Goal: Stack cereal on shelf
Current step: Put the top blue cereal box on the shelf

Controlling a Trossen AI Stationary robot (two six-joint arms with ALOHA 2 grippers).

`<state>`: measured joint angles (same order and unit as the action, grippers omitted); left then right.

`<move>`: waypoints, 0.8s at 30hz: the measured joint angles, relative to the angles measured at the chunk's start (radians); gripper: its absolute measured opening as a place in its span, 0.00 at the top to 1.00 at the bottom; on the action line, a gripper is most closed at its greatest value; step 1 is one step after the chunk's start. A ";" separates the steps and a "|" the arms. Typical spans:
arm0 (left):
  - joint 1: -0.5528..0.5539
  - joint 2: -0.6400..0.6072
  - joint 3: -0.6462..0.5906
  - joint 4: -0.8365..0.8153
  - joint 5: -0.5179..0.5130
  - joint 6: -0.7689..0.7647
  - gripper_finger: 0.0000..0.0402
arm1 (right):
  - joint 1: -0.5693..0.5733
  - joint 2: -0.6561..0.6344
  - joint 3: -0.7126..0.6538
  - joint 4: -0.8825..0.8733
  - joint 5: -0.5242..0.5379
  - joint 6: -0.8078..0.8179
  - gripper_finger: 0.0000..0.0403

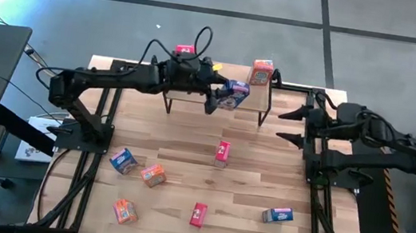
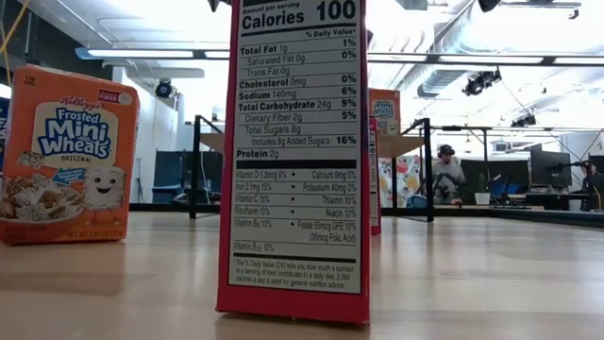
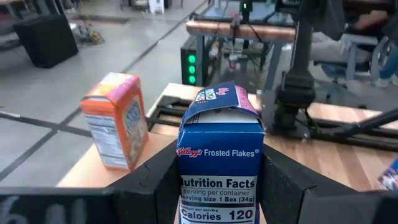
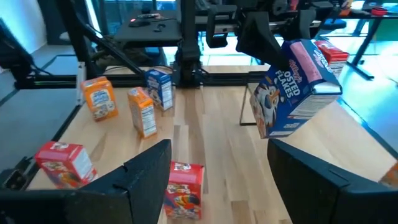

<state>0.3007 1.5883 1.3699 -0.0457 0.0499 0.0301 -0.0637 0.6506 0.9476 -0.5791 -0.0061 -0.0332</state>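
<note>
The shelf (image 1: 194,97) stands at the table's far middle. An orange cereal box (image 1: 261,72) stands upright on its right end, and a red one (image 1: 185,50) sits at its far left. My left gripper (image 1: 229,97) reaches in from the left, shut on a blue cereal box (image 1: 237,94) over the shelf board. That box also shows in the right wrist view (image 4: 292,87). My right gripper (image 1: 289,124) waits open at the table's right, to the right of the shelf, with nothing between its fingers (image 4: 149,168). My left gripper pinches the blue box between its two fingers, one on each broad face (image 3: 185,186), with the nutrition side toward the wrist. The fingers come from the table's left, almost level and slanting slightly down. The box is tilted, above the shelf board's near part.
Several more cereal boxes lie scattered on the tabletop: red (image 1: 222,152), blue (image 1: 123,159), orange (image 1: 153,175), orange (image 1: 125,211), red (image 1: 198,214), blue (image 1: 278,215). The low view is largely filled by the red box (image 2: 297,161), with an orange one (image 2: 66,156) to its left.
</note>
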 joint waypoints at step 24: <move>0.294 0.000 -0.263 0.427 0.339 0.016 0.59 | -0.022 0.004 -0.036 0.023 0.120 -0.011 0.36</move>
<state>0.5945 1.5887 1.1071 0.3812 0.3887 0.0462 -0.0853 0.6548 0.9112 -0.5564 0.1135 -0.0444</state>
